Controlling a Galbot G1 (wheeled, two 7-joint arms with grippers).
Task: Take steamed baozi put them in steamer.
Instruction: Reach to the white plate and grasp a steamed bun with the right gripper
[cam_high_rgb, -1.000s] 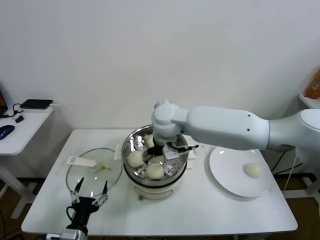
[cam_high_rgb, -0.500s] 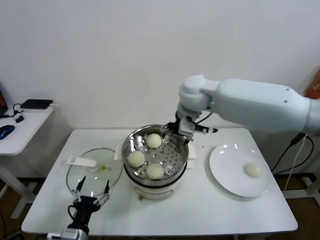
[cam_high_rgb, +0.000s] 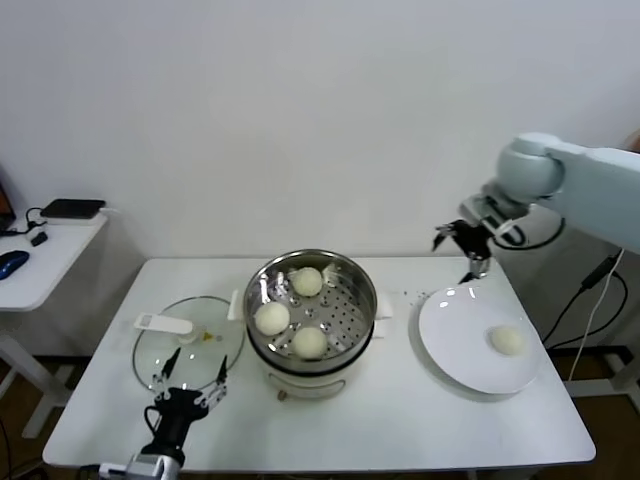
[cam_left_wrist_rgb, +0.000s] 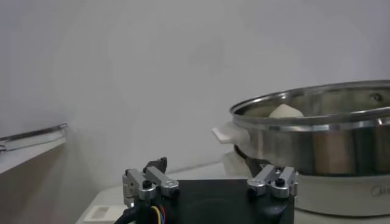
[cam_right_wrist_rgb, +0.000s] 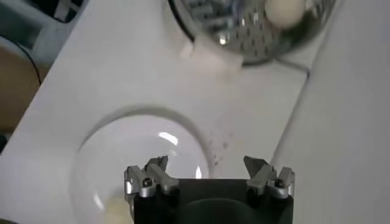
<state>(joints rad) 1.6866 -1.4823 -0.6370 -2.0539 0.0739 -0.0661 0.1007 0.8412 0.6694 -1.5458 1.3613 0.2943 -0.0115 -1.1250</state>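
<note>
One steamed baozi (cam_high_rgb: 507, 340) left on white plate (cam_high_rgb: 450, 340), below and just outward of right gripper (cam_high_rgb: 462, 243), empty, jaws spread; three sit in steamer (cam_high_rgb: 262, 290); left gripper (cam_high_rgb: 183, 388) parked far, spread

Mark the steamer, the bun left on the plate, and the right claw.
steamer (cam_high_rgb: 262, 290), head view, left inner wall of the steel basket.
bun (cam_high_rgb: 506, 341), head view, middle of its dome, on the white plate.
right claw (cam_high_rgb: 462, 240), head view, between its fingertips, above the plate's far edge.
</note>
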